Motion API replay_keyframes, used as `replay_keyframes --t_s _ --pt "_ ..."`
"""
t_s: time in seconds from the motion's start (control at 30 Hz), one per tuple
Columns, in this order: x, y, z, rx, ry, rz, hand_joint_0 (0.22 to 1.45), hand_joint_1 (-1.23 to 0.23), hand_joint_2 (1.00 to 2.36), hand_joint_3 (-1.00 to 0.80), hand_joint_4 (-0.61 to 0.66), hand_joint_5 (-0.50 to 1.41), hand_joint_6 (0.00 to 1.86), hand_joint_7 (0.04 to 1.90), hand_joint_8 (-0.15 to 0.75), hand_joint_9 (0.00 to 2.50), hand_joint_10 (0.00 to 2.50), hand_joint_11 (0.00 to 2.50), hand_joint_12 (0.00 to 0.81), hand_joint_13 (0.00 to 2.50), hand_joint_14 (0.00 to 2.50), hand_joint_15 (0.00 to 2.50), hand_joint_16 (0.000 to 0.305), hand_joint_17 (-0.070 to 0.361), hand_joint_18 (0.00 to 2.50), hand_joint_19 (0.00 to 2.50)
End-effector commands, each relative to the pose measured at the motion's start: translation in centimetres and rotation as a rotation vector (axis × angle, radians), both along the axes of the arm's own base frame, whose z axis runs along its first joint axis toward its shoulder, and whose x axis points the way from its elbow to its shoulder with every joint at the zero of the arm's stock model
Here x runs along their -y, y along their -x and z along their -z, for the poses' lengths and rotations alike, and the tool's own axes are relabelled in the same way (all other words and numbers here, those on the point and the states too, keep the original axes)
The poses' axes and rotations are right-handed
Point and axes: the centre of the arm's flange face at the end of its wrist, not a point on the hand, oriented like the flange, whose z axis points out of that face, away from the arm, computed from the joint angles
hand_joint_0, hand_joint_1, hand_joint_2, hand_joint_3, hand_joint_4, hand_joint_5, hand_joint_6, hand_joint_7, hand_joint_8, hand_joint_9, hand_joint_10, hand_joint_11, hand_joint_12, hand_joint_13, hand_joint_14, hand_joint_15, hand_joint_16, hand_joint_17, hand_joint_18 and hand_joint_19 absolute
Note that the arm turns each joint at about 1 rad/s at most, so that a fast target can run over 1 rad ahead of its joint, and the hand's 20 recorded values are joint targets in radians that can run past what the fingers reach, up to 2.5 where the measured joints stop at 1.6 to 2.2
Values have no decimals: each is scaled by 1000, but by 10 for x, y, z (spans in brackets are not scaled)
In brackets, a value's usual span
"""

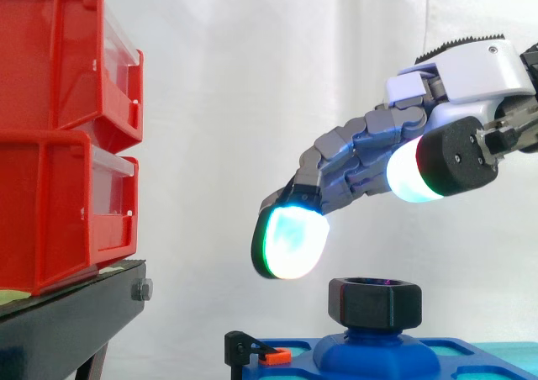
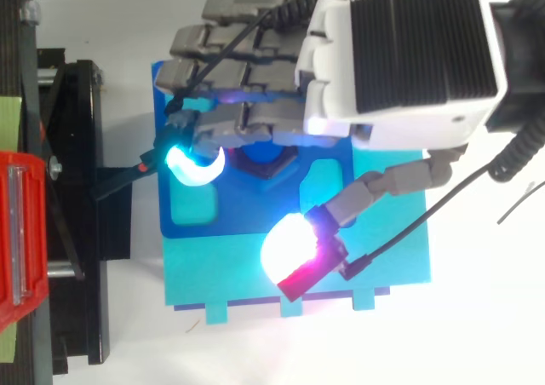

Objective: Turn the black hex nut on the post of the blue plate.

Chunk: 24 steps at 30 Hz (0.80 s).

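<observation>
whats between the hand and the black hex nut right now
Nothing. In the side view the gap between the hand and the black hex nut is bare, with only the white curtain behind it.

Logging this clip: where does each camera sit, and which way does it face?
Side view: beside the work at about its height, looking level across the black hex nut atop the blue plate, red plastic bins stacked at left; the hand enters from the right.
Top view: overhead, looking down on the plate; the hand's fingers cover part of the nut.
Shared: nut, plate, bins, and the open hand above the nut.
</observation>
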Motion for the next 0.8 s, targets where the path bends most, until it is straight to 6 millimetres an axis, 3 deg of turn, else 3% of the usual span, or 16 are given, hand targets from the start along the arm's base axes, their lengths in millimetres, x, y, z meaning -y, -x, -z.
replay_keyframes --t_s 0.0,0.3,0.7,0.77 --pt "-8 -5 9 -4 5 7 461 -357 1000 -500 187 -208 502 722 231 221 0 0 372 75 2 87 59 133 0 249" --pt "-32 -11 10 12 33 23 461 -329 1000 -500 184 -211 502 702 230 219 0 0 373 68 3 85 59 134 0 250" --pt "-39 -11 11 11 40 24 463 -322 1000 -500 188 -207 502 732 230 218 0 0 372 63 2 91 59 133 0 259" --pt "-40 -10 12 4 44 22 447 -412 1000 -500 195 -206 502 737 235 219 0 0 378 66 3 89 60 136 0 248"
